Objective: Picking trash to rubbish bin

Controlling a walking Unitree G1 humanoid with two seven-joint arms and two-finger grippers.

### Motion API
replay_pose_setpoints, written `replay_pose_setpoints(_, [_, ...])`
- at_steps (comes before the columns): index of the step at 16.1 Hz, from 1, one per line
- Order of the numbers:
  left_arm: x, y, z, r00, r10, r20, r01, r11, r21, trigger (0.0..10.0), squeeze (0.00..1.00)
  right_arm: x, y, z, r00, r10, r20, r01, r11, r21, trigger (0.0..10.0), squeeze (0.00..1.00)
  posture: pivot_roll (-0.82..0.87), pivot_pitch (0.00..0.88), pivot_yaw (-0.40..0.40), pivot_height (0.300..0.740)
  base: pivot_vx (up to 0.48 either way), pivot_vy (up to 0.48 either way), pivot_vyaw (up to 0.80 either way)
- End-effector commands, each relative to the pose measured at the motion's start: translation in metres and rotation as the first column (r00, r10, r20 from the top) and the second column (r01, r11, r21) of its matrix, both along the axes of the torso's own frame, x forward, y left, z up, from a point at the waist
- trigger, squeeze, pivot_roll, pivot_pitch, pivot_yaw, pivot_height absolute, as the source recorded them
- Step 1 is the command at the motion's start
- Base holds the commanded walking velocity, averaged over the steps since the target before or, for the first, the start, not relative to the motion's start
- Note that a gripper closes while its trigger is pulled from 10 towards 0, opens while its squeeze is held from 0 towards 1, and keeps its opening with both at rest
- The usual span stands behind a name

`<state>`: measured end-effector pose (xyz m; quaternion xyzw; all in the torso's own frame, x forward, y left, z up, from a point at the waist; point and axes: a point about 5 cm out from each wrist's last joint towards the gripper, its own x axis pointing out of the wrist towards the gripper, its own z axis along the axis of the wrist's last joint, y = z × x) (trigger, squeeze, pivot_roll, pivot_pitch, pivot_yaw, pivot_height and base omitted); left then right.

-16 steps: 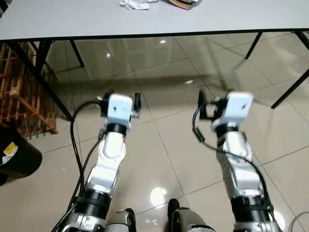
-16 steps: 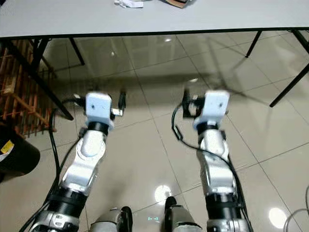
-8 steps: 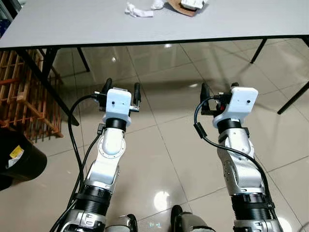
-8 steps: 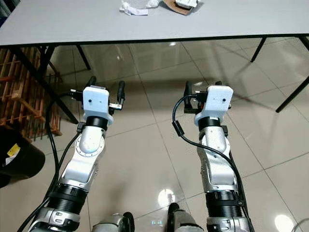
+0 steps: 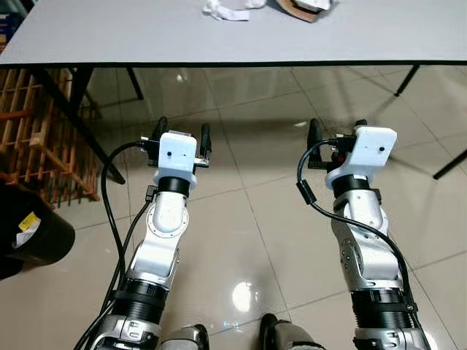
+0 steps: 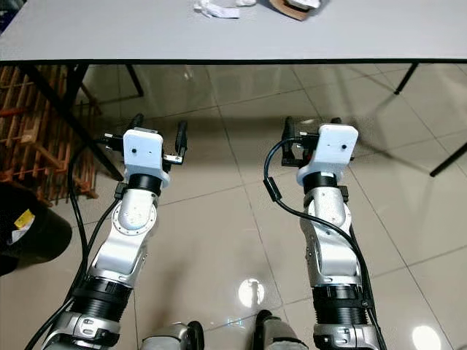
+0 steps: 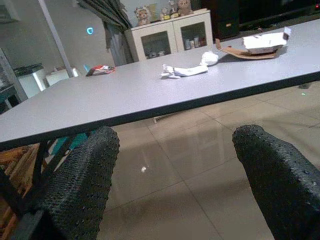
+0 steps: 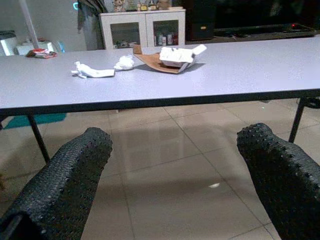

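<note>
Crumpled white tissue [image 5: 232,10] lies on the near half of a grey table [image 5: 146,36]. Beside it rests a brown cardboard piece bearing a white box [image 5: 309,6]. The wrist views show the same tissue [image 7: 184,70], the box on cardboard [image 8: 177,56] and a small red wrapper [image 7: 100,69] farther along the tabletop. My left gripper [image 5: 183,131] and right gripper [image 5: 336,130] are held side by side over the floor, just short of the table's near edge and a little higher than it. Both are open with nothing between their fingers. A black rubbish bin [image 5: 33,237] stands on the floor to my left.
A wooden slatted rack [image 5: 36,138] stands on the left, beside the bin and partly under the table. Black table legs [image 5: 66,117] slant down on the left and right [image 5: 449,164]. Glossy tiled floor [image 5: 255,197] lies below the arms. A white cabinet [image 8: 145,30] stands beyond the table.
The whole view has shifted and sharpened, so the camera moved: the table edge sits slightly lower and the trash further right. Both grippers have stayed open and side by side.
</note>
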<state>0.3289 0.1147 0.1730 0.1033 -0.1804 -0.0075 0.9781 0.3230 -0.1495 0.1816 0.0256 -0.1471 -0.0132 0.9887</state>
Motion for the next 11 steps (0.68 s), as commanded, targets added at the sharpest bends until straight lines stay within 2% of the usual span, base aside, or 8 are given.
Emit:
replay_pose_setpoints(1, [-0.0005,0.0008,0.0021,1.0,0.003,0.009,-0.003,1.0,0.006,10.0,0.0,-0.0019,-0.0013,0.003,1.0,-0.005,0.007,0.004,1.0,0.014,10.0,0.0,-0.03,0.231,0.025,0.74,0.39,0.0,0.0])
replay_pose_setpoints(11, [0.0007,0.0015,0.0067,1.0,0.011,0.018,-0.011,1.0,0.004,10.0,0.0,-0.0016,0.0001,0.0044,1.0,-0.001,0.008,0.001,1.0,0.012,10.0,0.0,-0.02,0.23,0.025,0.74,0.392,0.0,0.0])
